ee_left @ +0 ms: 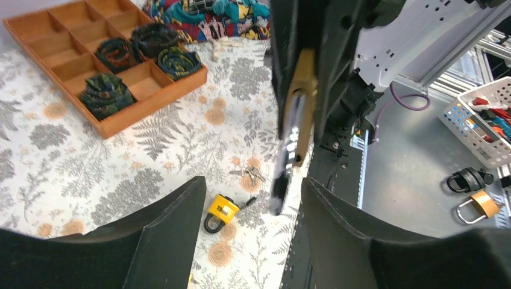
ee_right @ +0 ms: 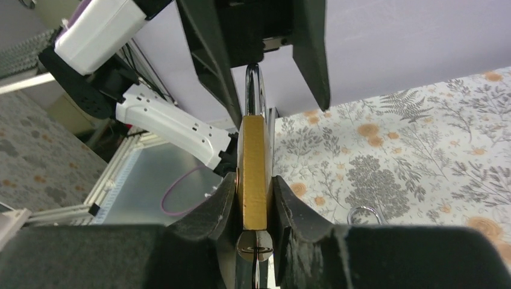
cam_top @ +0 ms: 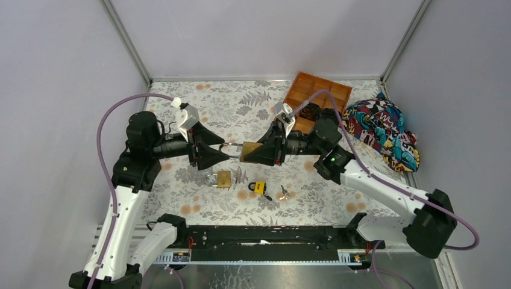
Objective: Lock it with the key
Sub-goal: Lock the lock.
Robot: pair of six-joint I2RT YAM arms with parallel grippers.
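Observation:
My right gripper (cam_top: 244, 152) is shut on a brass padlock (cam_top: 250, 149) and holds it flat above the table, shackle (cam_top: 232, 147) pointing left. In the right wrist view the pads (ee_right: 226, 198) clamp the lock body (ee_right: 253, 162), and a silvery keyway (ee_right: 255, 247) shows on its near end. My left gripper (cam_top: 212, 154) is open, its fingers (ee_right: 208, 54) straddling the shackle (ee_right: 254, 84) without closing on it. In the left wrist view the shackle (ee_left: 283, 180) lies between the open jaws (ee_left: 252, 186). A bunch of keys (cam_top: 283, 192) lies on the table and also shows in the left wrist view (ee_left: 250, 174).
A second brass padlock (cam_top: 222, 179) and a small yellow padlock (cam_top: 259, 186) lie on the floral table below the grippers. A wooden compartment tray (cam_top: 301, 90) with rolled belts stands at the back right. A colourful cloth (cam_top: 385, 129) lies at the right edge.

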